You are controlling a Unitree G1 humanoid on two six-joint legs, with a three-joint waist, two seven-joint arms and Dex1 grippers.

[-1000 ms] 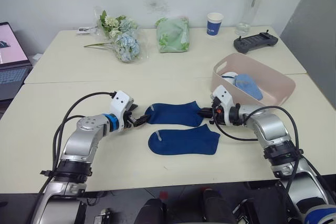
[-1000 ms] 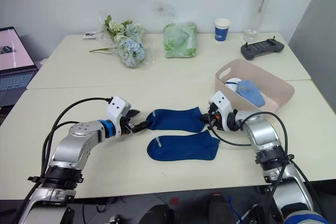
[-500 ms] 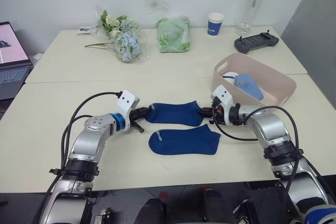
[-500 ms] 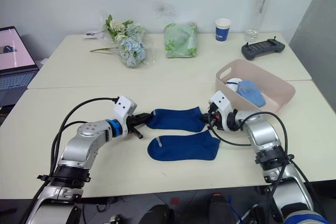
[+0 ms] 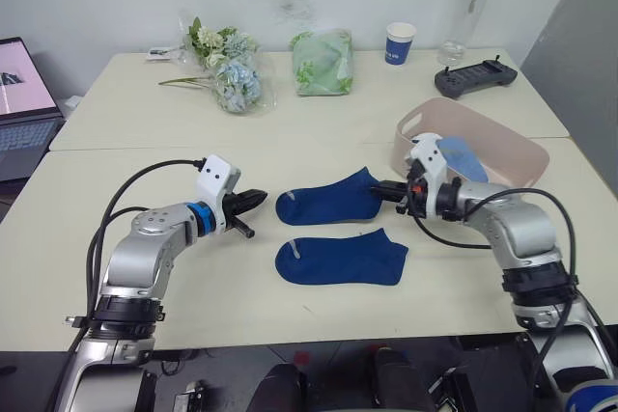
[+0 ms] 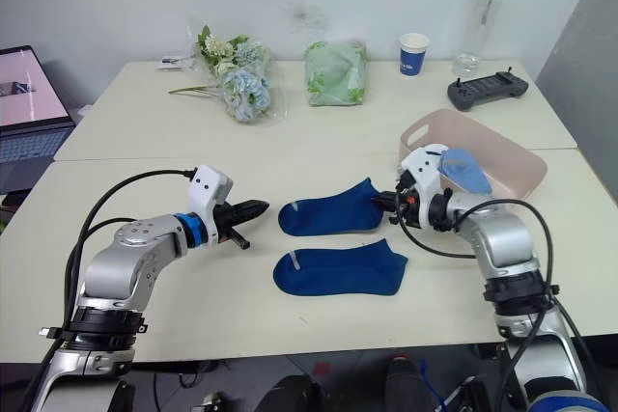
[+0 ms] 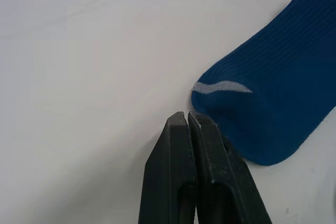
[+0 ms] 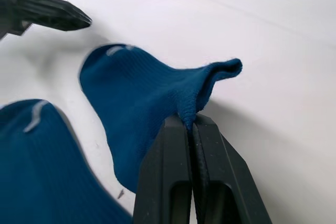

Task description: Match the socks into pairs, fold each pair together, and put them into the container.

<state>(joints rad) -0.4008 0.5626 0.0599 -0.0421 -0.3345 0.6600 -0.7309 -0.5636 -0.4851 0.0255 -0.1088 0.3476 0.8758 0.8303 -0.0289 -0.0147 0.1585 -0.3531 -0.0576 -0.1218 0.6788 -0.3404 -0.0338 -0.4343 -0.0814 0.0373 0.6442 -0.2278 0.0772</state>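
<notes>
Two dark navy socks lie on the cream table (image 5: 290, 325). The far navy sock (image 5: 328, 203) is pinched at its right end by the right gripper (image 5: 393, 191), whose fingers are clamped on the fabric and lift that edge slightly. The near navy sock (image 5: 340, 257) lies flat just in front of it, apart from both grippers. The left gripper (image 5: 257, 199), jaws pressed together and empty, sits just left of the far sock's toe. The pink container (image 5: 502, 147) stands at the right, holding a light blue sock (image 5: 456, 153) and what looks like a white one beneath.
</notes>
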